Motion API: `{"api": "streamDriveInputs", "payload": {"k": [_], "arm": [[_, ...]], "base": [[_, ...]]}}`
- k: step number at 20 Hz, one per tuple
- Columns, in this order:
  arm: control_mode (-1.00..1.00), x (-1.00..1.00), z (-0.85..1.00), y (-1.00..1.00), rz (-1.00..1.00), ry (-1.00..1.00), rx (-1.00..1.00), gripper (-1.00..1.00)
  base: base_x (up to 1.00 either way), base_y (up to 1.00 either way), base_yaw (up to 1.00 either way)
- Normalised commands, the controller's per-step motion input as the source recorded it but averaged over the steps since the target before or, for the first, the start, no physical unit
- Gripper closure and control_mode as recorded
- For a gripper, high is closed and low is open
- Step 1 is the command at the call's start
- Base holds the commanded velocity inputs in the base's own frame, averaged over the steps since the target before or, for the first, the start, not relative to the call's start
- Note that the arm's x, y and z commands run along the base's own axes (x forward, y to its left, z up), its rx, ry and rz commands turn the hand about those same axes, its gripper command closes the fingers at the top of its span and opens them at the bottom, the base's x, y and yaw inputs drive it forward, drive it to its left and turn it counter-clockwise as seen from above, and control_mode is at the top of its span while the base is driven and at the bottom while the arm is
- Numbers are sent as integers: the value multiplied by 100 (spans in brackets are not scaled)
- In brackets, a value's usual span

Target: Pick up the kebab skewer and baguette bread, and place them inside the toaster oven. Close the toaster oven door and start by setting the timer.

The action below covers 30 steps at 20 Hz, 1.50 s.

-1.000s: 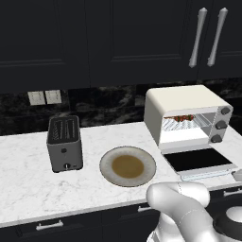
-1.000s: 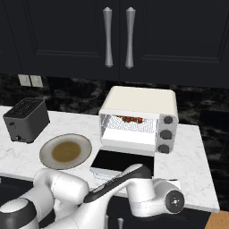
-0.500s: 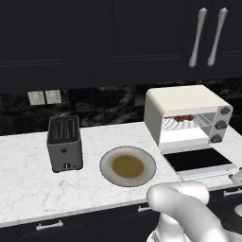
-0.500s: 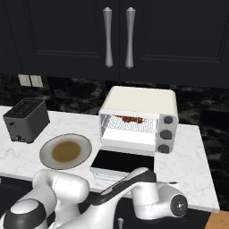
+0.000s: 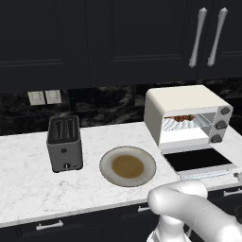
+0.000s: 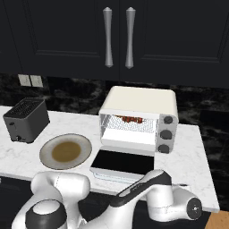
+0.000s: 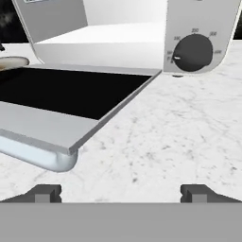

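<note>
The toaster oven [image 5: 186,116] [image 6: 138,118] stands at the counter's right with its door [image 5: 201,160] [image 6: 123,163] [image 7: 71,94] folded down flat. The kebab skewer [image 5: 182,118] [image 6: 129,119] lies on the upper rack inside. The baguette bread is hidden. My gripper [image 7: 121,191] is open and empty. It hovers low over the marble in front of the oven, just right of the door's silver bar handle [image 7: 40,153]. A dark knob [image 7: 194,53] on the oven's right panel faces it straight ahead.
An empty plate [image 5: 127,165] [image 6: 65,151] sits left of the open door. A grey two-slot toaster [image 5: 64,143] [image 6: 26,119] stands further left. Dark cabinets hang above the counter. Bare marble [image 7: 179,132] lies to the right of the door.
The arm's elbow and wrist have shifted a little at the bottom of both base views. The oven, door, plate and toaster have stayed put.
</note>
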Motion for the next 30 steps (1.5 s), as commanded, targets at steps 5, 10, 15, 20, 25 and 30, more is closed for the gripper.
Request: {"api": "streamDriveInputs", "payload": {"k": [5, 10, 15, 20, 25, 30], "arm": [[-100, 17, -2, -5, -2, 0, 0, -100], [-100, 25, 0, 7, -2, 0, 0, -100], [-100, 9, 0, 29, 0, 0, 0, -100], [-100, 4, 0, 20, 0, 0, 0, -100], [-100, 4, 8, 0, 0, -7, 0, -100], [-100, 16, 19, 0, 0, -10, 0, -100]], "base": [[0, 0, 0], [0, 0, 0], [0, 0, 0], [0, 0, 0], [0, 0, 0], [0, 0, 0]]}}
